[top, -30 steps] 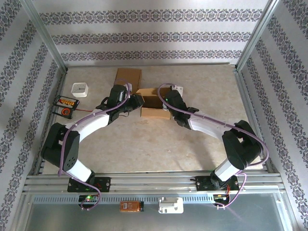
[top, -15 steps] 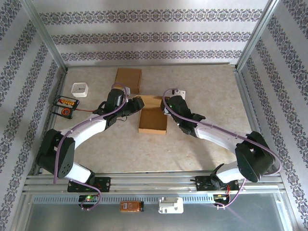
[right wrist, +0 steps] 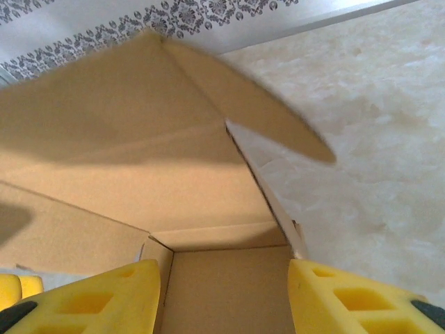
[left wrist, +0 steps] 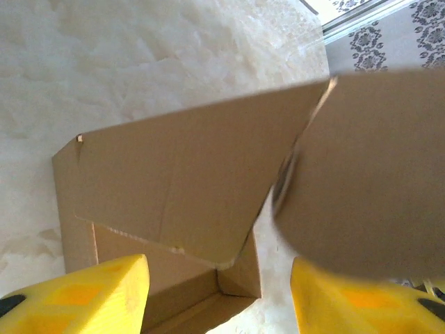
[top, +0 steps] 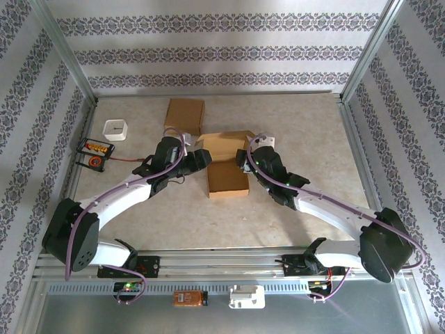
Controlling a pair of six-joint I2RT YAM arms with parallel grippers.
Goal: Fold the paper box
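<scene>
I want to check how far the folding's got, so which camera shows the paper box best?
The top external view: the whole paper box sits in frame, outline and open flaps plain to see. The left wrist view gives a close, partly blurred look at its flaps. The right wrist view looks into one inside corner under a flap.

Walls papered in pale stripes with dark floral bands enclose a beige, marble-patterned worktop, framed by what look like aluminium posts, evenly lit.
</scene>
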